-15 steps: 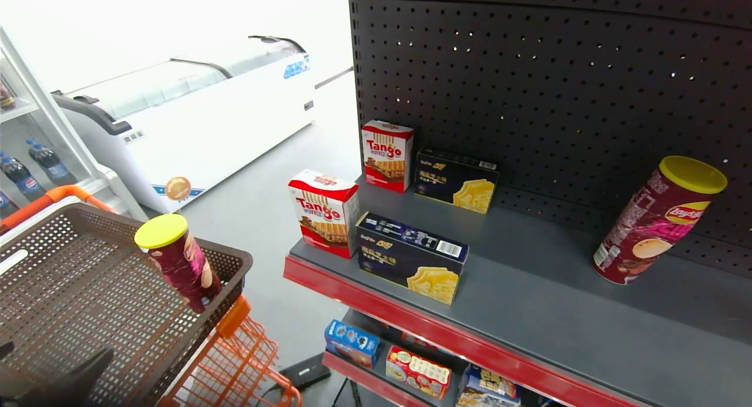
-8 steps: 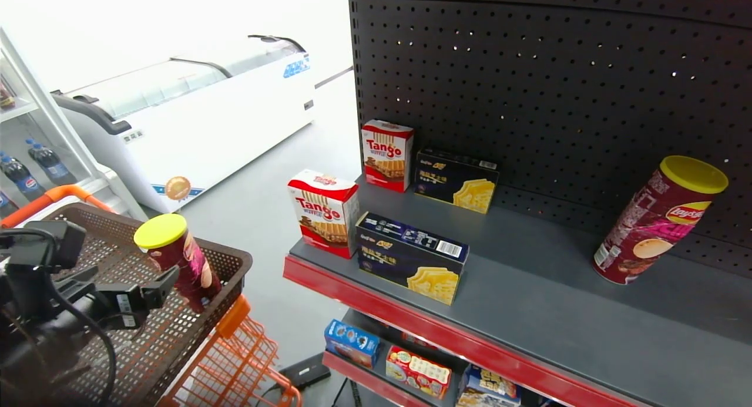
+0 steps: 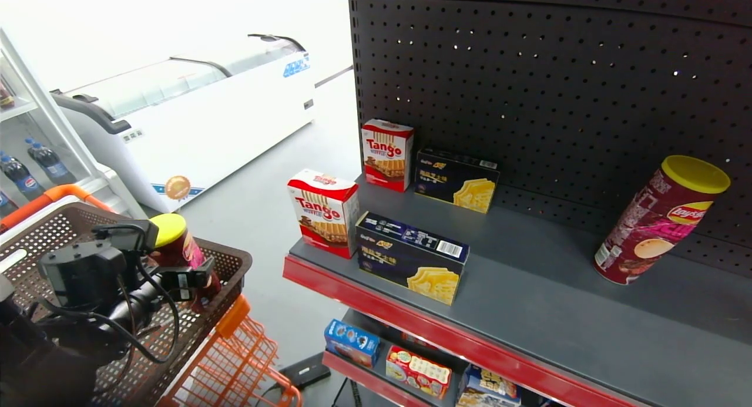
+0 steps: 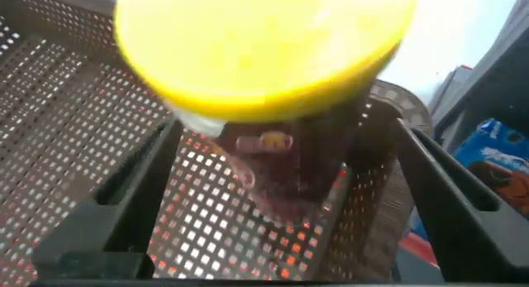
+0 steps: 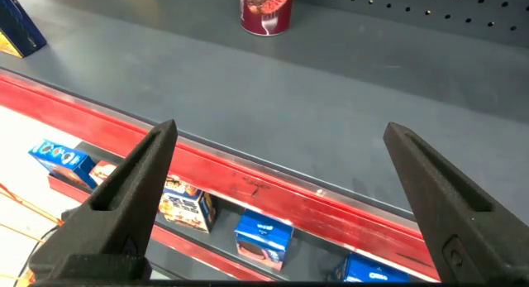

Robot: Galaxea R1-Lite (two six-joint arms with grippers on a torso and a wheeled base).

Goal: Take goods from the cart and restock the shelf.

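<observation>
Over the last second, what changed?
The left gripper came down into the head view and advanced across the cart basket to the yellow-lidded can. It now straddles the can, open, not gripping. The can stays standing in the basket, and nothing on the shelf moved.

The left pincer [image 4: 289, 134] is spread wide, one black finger on either side of the yellow-lidded chip can [image 4: 273, 64]. The can stands in the brown perforated basket [image 4: 74, 97], close to its corner. A blue box [image 4: 496, 150] lies beyond the basket.
</observation>
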